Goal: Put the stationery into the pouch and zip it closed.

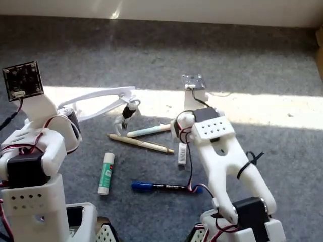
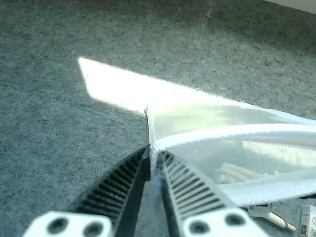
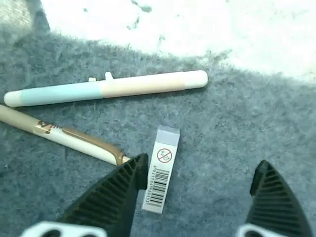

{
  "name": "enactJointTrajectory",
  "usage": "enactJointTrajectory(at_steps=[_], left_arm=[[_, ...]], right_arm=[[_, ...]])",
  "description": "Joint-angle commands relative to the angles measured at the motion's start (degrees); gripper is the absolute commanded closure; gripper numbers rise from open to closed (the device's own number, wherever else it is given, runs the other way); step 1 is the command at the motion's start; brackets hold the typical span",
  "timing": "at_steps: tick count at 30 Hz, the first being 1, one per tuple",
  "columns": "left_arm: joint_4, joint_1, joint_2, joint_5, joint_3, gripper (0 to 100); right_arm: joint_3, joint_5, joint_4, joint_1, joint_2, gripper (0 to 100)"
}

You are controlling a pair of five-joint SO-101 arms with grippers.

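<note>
My left gripper (image 2: 154,159) is shut on the corner of the translucent white pouch (image 2: 237,133), holding it off the carpet; in the high view the pouch (image 1: 101,101) stretches from that arm toward the middle. My right gripper (image 3: 197,195) hangs open above a small white eraser (image 3: 160,176), which lies close to one finger. Just beyond it lie a pale blue and cream pen (image 3: 106,88) and a beige pen (image 3: 59,136). The high view also has the eraser (image 1: 182,154), both pens (image 1: 149,131) (image 1: 141,143), a glue stick (image 1: 106,173) and a blue marker (image 1: 164,187).
Grey carpet covers the table, with a bright sunlit band (image 1: 262,108) across the middle. The right arm (image 1: 217,146) reaches over the area right of the stationery. A black camera module (image 1: 22,80) stands on the left arm.
</note>
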Motion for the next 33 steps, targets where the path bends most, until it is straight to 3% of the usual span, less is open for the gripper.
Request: enactJointTrajectory(at_steps=[1, 10, 15, 22, 28, 33], left_arm=[[-0.9, -0.9, -0.7, -0.3, -0.1, 99], [-1.1, -0.8, -0.7, 0.6, -0.1, 99], [-1.1, -1.0, -0.7, 0.6, -0.1, 99], [-1.0, -1.1, -0.7, 0.6, 0.0, 99], [-0.8, -1.1, -0.7, 0.6, 0.0, 99], [-1.1, -1.1, -0.8, 0.6, 0.6, 99]], right_arm=[[-3.3, -0.1, -3.1, 0.2, 1.4, 68.5], [-3.2, 2.9, -7.5, -2.0, 8.7, 68.7], [-3.3, 3.0, -10.2, -1.9, 10.9, 76.2], [-3.3, 3.0, -10.6, -1.0, 12.8, 77.3], [-5.0, 3.0, -10.6, 1.6, 12.9, 87.2], [-5.3, 3.0, -10.4, 1.6, 12.9, 87.7]])
